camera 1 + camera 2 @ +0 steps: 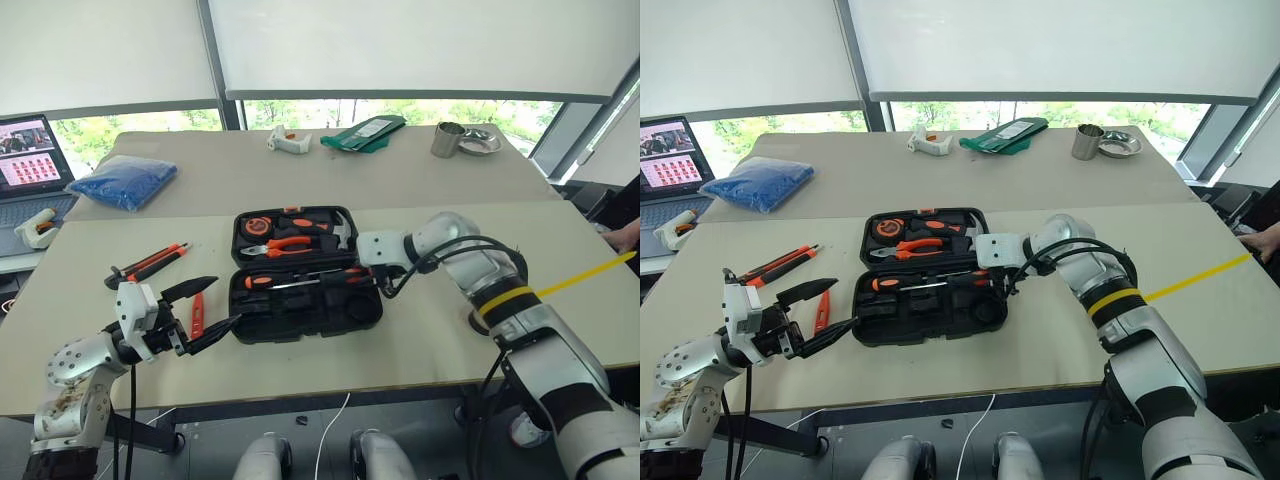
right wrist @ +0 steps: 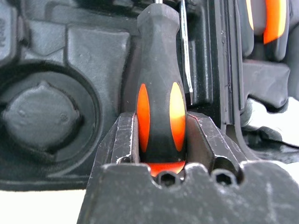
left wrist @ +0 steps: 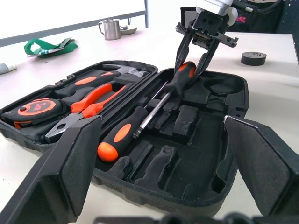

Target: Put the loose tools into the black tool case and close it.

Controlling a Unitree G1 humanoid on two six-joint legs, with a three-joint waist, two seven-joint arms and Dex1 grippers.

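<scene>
Risk at the right gripper: the right gripper [image 3: 194, 44] has its jaws clamped on the handle of the long-shaft screwdriver with the black-and-orange grip [image 3: 174, 86], which lies aslant over the moulded recesses; if let go while the shaft crosses a rib, the tool would likely sit proud and block the lid.
Risk of crowding: the short black-handled screwdriver with orange inlay [image 3: 122, 135] lies just beside that shaft, so a nudge could shift it out of its slot.
Risk at the left gripper: the left gripper [image 1: 203, 309] hovers near the case's left end with jaws spread wide and empty; a careless reach could push the case across the bench [image 1: 440, 340].
Risk of closing early: three tools lie outside, so shutting the lid now would leave the task unfinished.
Case: the black plastic clamshell tool case [image 1: 340, 325] lies open mid-bench, its far half holding the tape, pliers and hammer.
Loose tools left: two slim orange-and-black tools and a small all-orange tester pen [image 1: 197, 315] rest on the bench left of the case.
</scene>
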